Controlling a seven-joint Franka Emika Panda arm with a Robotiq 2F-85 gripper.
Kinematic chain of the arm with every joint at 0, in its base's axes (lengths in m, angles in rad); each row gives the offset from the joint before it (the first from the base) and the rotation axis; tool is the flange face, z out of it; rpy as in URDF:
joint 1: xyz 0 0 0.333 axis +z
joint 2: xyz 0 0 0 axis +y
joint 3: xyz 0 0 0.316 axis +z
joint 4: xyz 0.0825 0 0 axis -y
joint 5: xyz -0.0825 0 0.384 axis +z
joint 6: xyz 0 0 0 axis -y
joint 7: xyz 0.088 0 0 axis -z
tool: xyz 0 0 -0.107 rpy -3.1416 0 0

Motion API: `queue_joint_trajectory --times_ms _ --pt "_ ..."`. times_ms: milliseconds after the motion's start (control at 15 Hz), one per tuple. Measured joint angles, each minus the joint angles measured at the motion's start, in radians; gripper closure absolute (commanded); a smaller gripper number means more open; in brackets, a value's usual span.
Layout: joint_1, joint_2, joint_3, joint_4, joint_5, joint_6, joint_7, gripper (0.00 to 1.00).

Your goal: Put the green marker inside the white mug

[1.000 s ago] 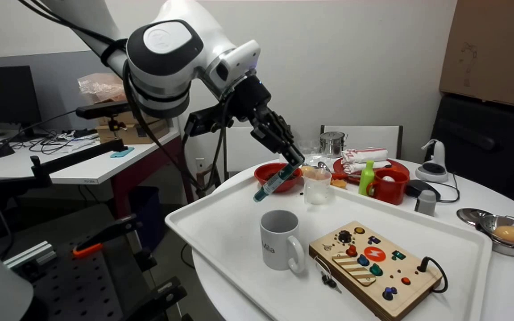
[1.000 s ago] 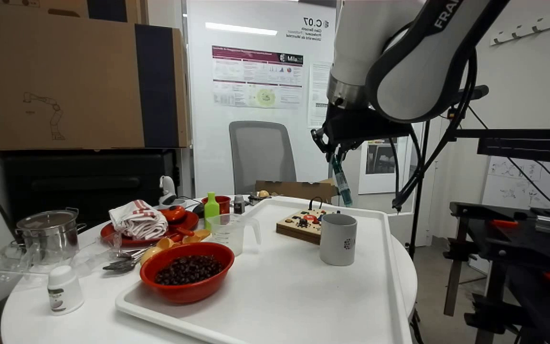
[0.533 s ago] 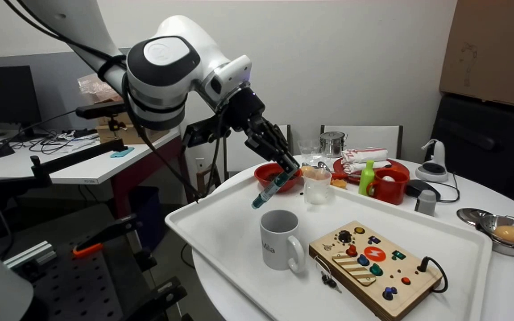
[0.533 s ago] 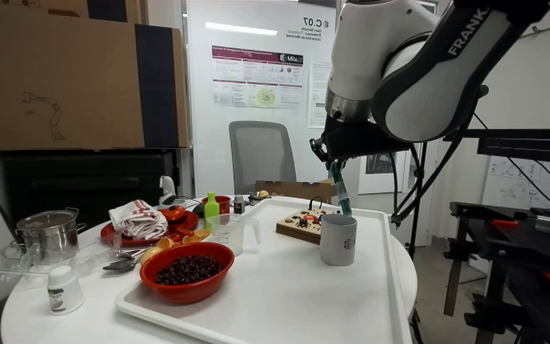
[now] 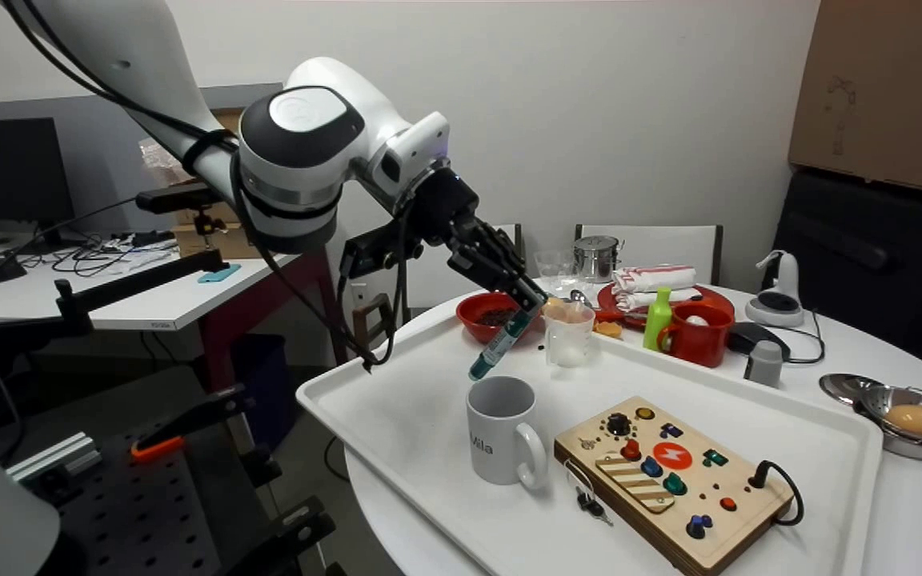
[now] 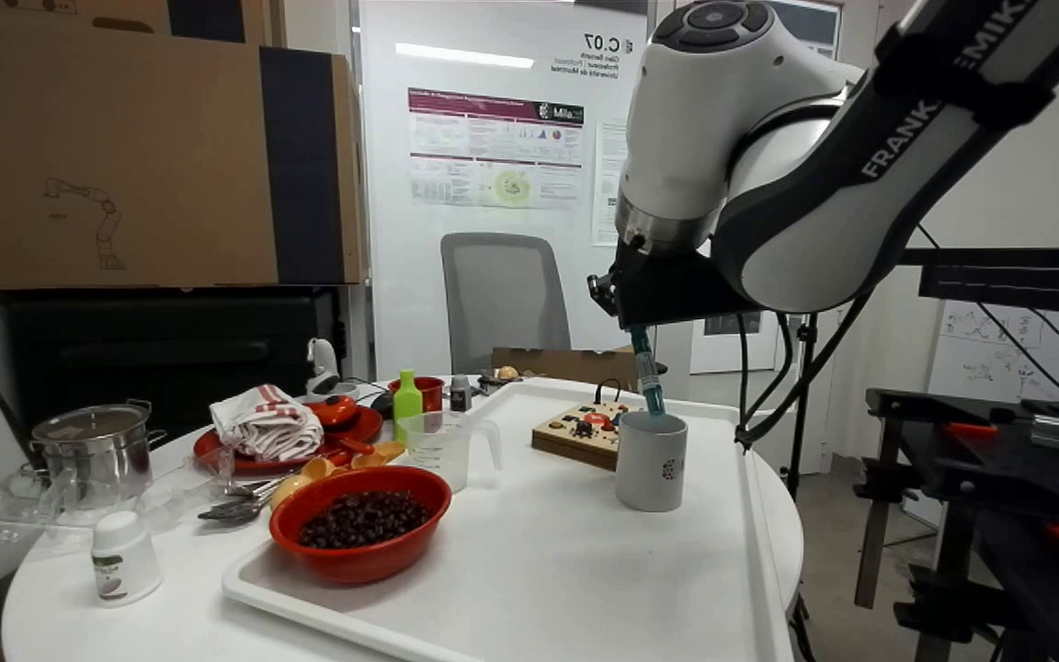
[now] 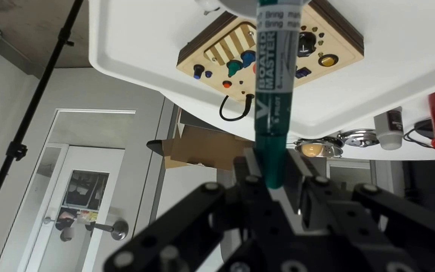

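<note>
My gripper [image 5: 531,299] is shut on the green marker [image 5: 501,346] near its upper end. The marker hangs tilted, its lower end pointing down. The white mug [image 5: 499,436] stands upright on the tray, with its handle and opening visible in an exterior view. The marker's lower tip appears just at or above the mug's far rim there. In an exterior view the marker [image 6: 648,375] ends at the rim of the mug [image 6: 647,473]. I cannot tell whether the tip is over the opening. In the wrist view the marker [image 7: 276,68] stands between the fingers [image 7: 272,162]; the mug [image 7: 240,6] shows partly at the top.
A wooden button box [image 5: 673,480] with a cable and keys lies beside the mug on the white tray [image 5: 397,448]. A red bowl of dark beans [image 6: 359,524] and a clear measuring cup [image 5: 569,336] stand near. A red mug [image 5: 697,332] and a green bottle [image 5: 658,320] stand beyond the tray.
My arm has come down with the marker. The marker's lower tip has moved down, closer to the mug's rim. The mug and the tray have not moved.
</note>
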Motion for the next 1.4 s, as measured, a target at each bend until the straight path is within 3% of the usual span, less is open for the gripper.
queue_joint_trajectory --times_ms 467,533,667,1067,1133,1400 --pt "-0.036 0.072 0.024 0.040 -0.022 -0.022 0.035 0.95" --pt "-0.041 0.077 0.030 0.047 -0.026 -0.026 0.040 0.55" --pt "-0.050 0.085 0.042 0.059 -0.032 -0.037 0.045 0.49" --pt "-0.068 0.102 0.062 0.085 -0.053 -0.056 0.077 0.04" --pt "-0.070 0.102 0.062 0.088 -0.055 -0.059 0.079 0.00" --pt "-0.077 0.082 0.059 0.094 -0.058 -0.043 0.077 0.00"
